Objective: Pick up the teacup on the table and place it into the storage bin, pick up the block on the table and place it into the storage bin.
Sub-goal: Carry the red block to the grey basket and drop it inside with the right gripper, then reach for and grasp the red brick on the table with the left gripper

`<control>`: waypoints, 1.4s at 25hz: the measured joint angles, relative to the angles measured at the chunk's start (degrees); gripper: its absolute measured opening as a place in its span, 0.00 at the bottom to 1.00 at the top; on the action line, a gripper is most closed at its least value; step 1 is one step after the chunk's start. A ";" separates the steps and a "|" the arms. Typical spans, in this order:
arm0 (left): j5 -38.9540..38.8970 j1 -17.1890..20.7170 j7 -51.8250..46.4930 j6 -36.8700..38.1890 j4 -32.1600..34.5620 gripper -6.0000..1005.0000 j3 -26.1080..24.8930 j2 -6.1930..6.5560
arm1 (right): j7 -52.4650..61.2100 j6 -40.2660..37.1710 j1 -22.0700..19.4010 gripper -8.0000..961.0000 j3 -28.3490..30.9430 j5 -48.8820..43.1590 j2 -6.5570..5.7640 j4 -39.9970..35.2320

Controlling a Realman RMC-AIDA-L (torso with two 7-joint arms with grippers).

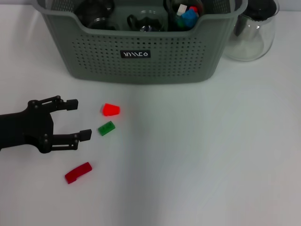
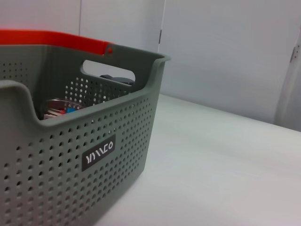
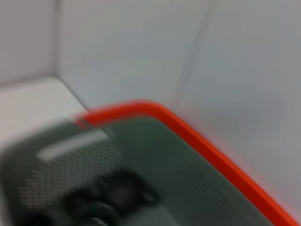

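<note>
- In the head view we see the storage bin (image 1: 141,52) filling the upper middle of the frame, its long axis running left to right, its labelled long wall facing us and its open top upward.
- Inside it we make out dark glassware and, toward its upper right corner, some blue, red and white pieces (image 1: 187,14); we cannot tell which of the dark shapes is a teacup.
- A clear glass carafe (image 1: 251,33) stands upright at the upper right, just beside the bin's right end.
- On the white table (image 1: 211,155), left of centre, lie three small pieces: a bright red block (image 1: 111,109), a green block (image 1: 106,128) just below it, and a dark red block (image 1: 78,172) farther down toward the lower left.
- The green block's long axis runs diagonally, its upper end to the right; the dark red block lies along the same kind of diagonal.
- The left gripper (image 1: 78,119) reaches in from the left edge at mid-height, its two fingers spread wide apart and pointing right toward the blocks, holding nothing; the lower fingertip is near the green block but apart from it.
- The left wrist view shows the bin's (image 2: 70,155) labelled wall and an orange rim at its far side.
- The right wrist view looks down over the bin's (image 3: 155,165) orange-edged rim; the right gripper itself is out of sight in every view.
</note>
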 joint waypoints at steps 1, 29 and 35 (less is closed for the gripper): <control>-0.01 0.00 0.00 0.02 0.00 0.88 0.01 -0.02 | 0.00 2.43 0.01 0.22 -0.86 -2.28 0.15 2.47; 0.22 0.14 -0.20 0.33 0.12 0.88 -0.20 -0.09 | -7.59 5.11 -6.06 0.92 -6.20 12.57 0.16 -0.04; 1.23 0.47 -0.96 3.14 2.13 0.88 -0.14 0.31 | -17.05 -11.71 -11.71 0.99 -0.52 33.09 -1.07 -3.05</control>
